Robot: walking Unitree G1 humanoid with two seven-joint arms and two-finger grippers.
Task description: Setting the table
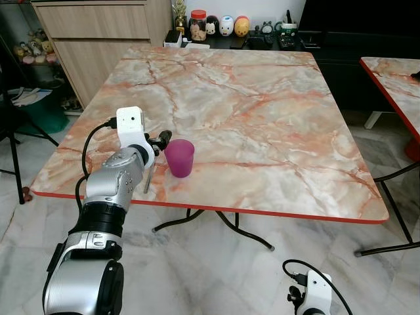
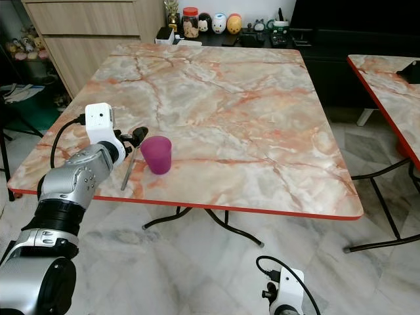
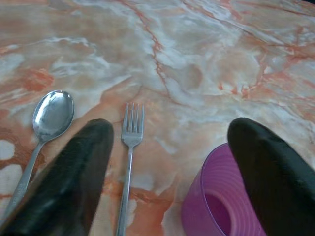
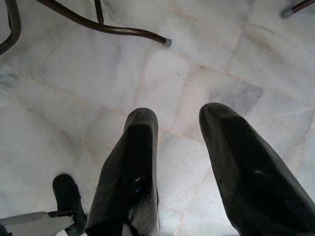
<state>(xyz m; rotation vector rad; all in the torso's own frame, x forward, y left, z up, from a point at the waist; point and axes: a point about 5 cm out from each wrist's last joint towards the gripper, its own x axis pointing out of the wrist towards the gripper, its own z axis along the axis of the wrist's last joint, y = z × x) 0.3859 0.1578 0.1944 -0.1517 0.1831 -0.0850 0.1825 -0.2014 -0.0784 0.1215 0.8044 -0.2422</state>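
my left gripper (image 3: 167, 172) sits low over the near left corner of the marble table (image 1: 262, 118), its two black fingers spread wide with nothing between them but bare tabletop and the fork (image 3: 129, 162). the purple cup (image 1: 179, 157) stands upright just beside my outer finger, so close that in the left wrist view its rim runs behind the fingertip; i can't tell whether they touch. the fork lies flat with its tines pointing away from me, and the spoon (image 3: 44, 128) lies near it on the far side of my other finger, bowl up. my right gripper (image 4: 179, 167) hangs idle by the floor, fingers parted and empty. the cutlery and cup look roughly laid, so i judge this place is close to set. the risk now is the cup: it looks light and sits near the table's red edge, and any sideways swing of my wrist or a closing finger could nudge it over or off. dragging a fingertip low could also skew the fork out of line.
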